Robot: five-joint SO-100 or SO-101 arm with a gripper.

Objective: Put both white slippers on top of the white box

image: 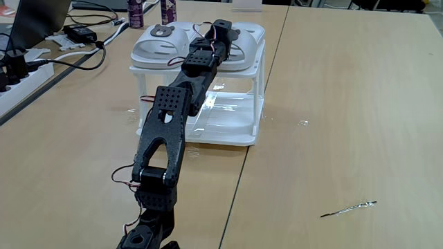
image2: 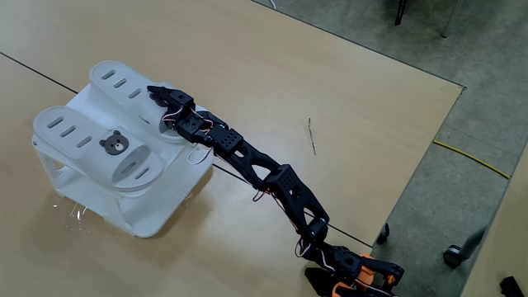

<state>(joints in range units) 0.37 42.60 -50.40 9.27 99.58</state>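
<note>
Both white slippers lie side by side on the top of the white box [image: 257,104]. The left slipper [image: 158,43] shows its bear badge and lies free of the arm. My black arm reaches across the box, and the gripper [image: 221,29] sits over the strap of the right slipper [image: 248,43]. In the other fixed view the gripper [image2: 162,96] rests at the strap of the far slipper [image2: 115,81], while the near slipper [image2: 82,136] lies apart from it on the box [image2: 157,210]. The wrist hides the fingertips, so their spacing is unclear.
A power strip [image: 21,72], black cables and an adapter [image: 79,32] lie at the table's far left, with dark bottles [image: 135,10] behind the box. A thin metal pin [image: 349,207] lies on the right half of the table. The table edge [image2: 412,165] runs near the arm's base.
</note>
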